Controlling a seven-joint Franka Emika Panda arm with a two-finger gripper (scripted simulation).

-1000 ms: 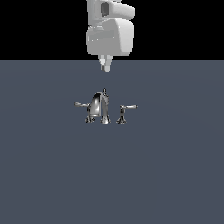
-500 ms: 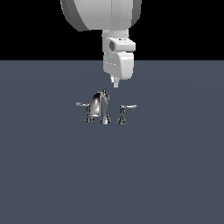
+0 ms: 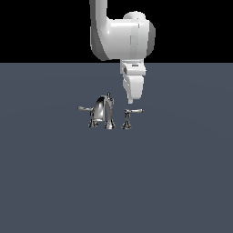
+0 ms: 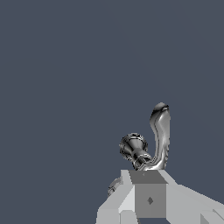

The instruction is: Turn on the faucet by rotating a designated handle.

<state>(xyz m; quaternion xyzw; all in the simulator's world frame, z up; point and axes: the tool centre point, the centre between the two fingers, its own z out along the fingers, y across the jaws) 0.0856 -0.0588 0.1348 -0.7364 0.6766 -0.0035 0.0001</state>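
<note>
One step in hand: approach. Gripper (image 3: 131, 101) hangs just above handle (image 3: 132, 111), no contact seen. Handle sits on exterior view's right of faucet (image 3: 104, 112), clear of spout, on floor (image 3: 116, 182). Jaws' gap: cannot tell. Next move, likely: descend beside lever, push it round.

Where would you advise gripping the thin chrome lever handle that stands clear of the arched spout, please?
Probably on the thin chrome lever handle itself, toward its free end on the exterior view's right, coming down from above where the gripper hovers. The slim, roughly level bar fits between the fingers, and its tip is farthest from the flared post.
</note>
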